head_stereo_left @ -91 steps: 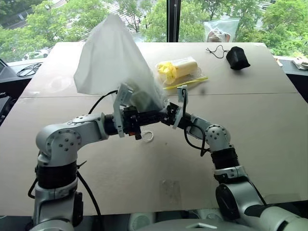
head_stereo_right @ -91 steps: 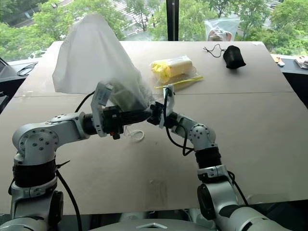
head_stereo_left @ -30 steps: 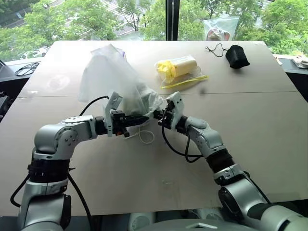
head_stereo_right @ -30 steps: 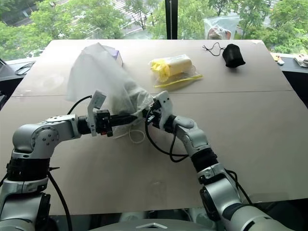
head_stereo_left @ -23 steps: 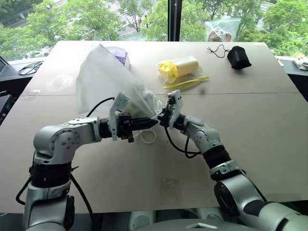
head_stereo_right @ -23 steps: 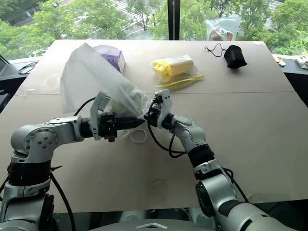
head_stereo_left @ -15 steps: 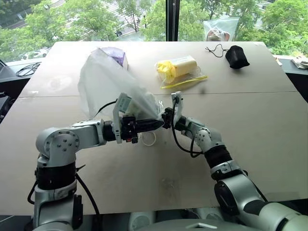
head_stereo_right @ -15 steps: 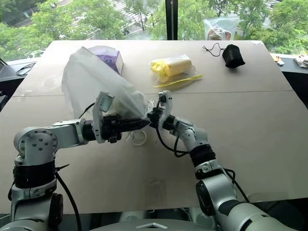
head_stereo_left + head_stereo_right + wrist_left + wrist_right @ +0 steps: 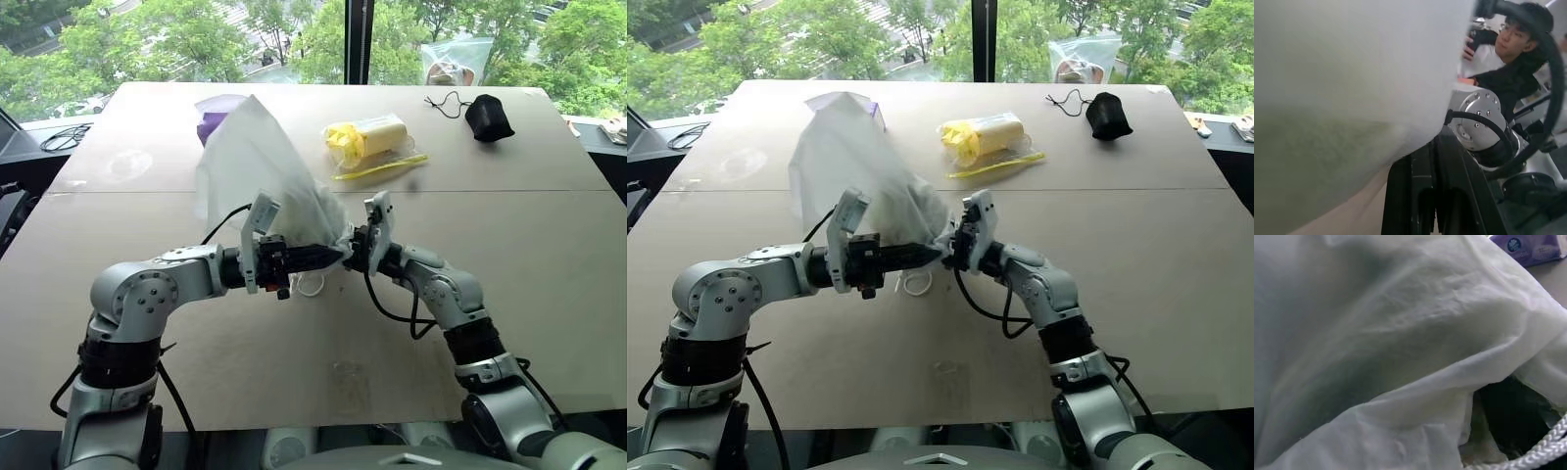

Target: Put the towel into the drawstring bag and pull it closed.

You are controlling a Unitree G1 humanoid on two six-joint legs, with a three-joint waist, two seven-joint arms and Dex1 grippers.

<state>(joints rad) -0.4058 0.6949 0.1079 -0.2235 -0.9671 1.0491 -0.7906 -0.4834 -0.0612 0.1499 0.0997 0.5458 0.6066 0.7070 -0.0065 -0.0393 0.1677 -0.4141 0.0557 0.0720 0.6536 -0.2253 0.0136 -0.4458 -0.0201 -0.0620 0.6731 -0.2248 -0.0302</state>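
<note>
Held up over the middle of the brown table: the drawstring bag, white and thin, standing in a tall peak with its gathered mouth down between the 2 grippers. Left gripper pressed shut on the bag's mouth edge, fingers pointing toward the right arm. Right gripper just beside it at the same bunched mouth — cannot tell from the head views whether its fingers are spread or pinching cloth. A white cord loop hanging below the mouth, near the tabletop. Inside the lower part of the bag, a pale greenish shade — the towel, seen through the fabric. Behind the bag, a purple tissue pack; to the right of it a yellow wrapped bundle and a small black pouch. A person beyond the arm.
</note>
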